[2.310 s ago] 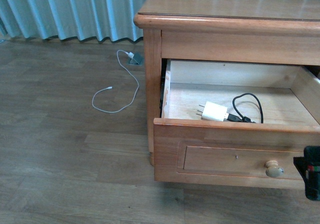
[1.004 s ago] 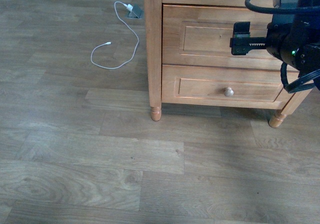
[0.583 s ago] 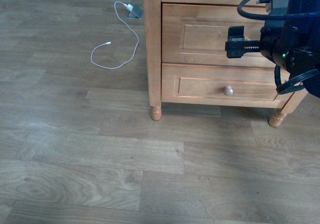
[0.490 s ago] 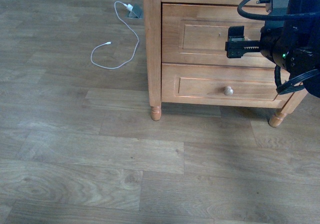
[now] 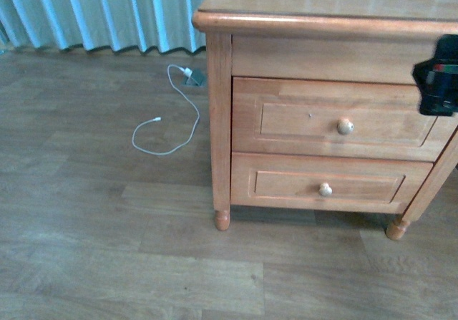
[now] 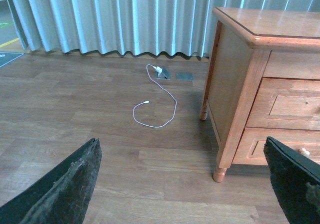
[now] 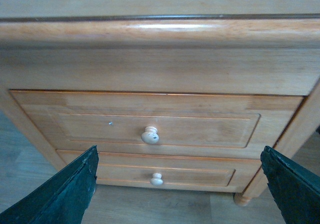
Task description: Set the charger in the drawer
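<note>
Against the nightstand front, the taller upper honey-brown wooden drawer (image 5: 336,117) with its recessed panel and round pale knob (image 5: 345,126) now sits flush in the carcass. A couple of seconds back you had it pulled out, with the small white charger brick and its looped black cable lying on the pale interior floor. No charger shows in any current view, so my reading is that it sits inside the closed drawer, hidden; you cannot confirm that from here.

The right end effector (image 5: 437,85) hangs at the right edge of the front view, level with the top rail, clear of the knob. Half a second ago it was right in front of the upper panel; now it has backed off. Its fingers (image 7: 60,196) appear wide apart in the right wrist view, framing both drawers and touching nothing. The left end effector (image 6: 180,194) is also spread open, empty, aimed at the floor beside the nightstand.

The shorter lower drawer (image 5: 328,184) is shut too. The thin white cable (image 5: 172,119) on the wood floor near the curtain has not moved; leave it alone.

Judgement: the task looks complete. All that remains is to retract.
</note>
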{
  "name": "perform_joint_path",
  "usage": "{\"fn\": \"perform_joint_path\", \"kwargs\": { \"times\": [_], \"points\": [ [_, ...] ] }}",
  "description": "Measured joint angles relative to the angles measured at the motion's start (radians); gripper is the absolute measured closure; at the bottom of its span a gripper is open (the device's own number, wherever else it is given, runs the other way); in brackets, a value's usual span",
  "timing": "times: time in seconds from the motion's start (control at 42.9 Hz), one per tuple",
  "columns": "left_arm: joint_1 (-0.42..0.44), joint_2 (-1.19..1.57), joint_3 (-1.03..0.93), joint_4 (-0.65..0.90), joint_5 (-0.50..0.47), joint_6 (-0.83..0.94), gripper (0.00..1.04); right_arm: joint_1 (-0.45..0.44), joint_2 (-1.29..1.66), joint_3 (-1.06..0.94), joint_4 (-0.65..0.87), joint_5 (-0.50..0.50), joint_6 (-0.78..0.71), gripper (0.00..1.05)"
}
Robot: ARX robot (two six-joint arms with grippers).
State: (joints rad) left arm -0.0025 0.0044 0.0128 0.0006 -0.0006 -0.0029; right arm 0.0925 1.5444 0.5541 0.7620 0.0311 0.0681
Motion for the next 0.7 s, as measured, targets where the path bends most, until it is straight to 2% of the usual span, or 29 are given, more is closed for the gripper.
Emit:
{"fn": "perform_joint_path", "kwargs": {
  "times": [0.163, 0.303, 0.35, 0.537, 0.607, 0.7],
  "points": [
    [0.000, 0.000, 0.000, 0.000, 0.000, 0.000, 0.06, -0.057, -0.447, -0.179, -0.275, -0.093, 0.069, 0.08],
    [0.000, 0.000, 0.000, 0.000, 0.000, 0.000, 0.06, -0.150, -0.893, -0.269, -0.611, -0.209, 0.094, 0.08],
    [0.000, 0.000, 0.000, 0.000, 0.000, 0.000, 0.06, -0.171, -0.985, -0.288, -0.667, -0.216, 0.098, 0.08],
    [0.000, 0.000, 0.000, 0.000, 0.000, 0.000, 0.06, -0.175, -1.014, -0.292, -0.671, -0.214, 0.100, 0.08],
    [0.000, 0.000, 0.000, 0.000, 0.000, 0.000, 0.06, -0.117, -1.042, -0.362, -0.500, -0.061, 0.026, 0.22],
    [0.000, 0.000, 0.000, 0.000, 0.000, 0.000, 0.06, -0.098, -1.080, -0.401, -0.452, -0.037, -0.026, 0.38]
  ]
}}
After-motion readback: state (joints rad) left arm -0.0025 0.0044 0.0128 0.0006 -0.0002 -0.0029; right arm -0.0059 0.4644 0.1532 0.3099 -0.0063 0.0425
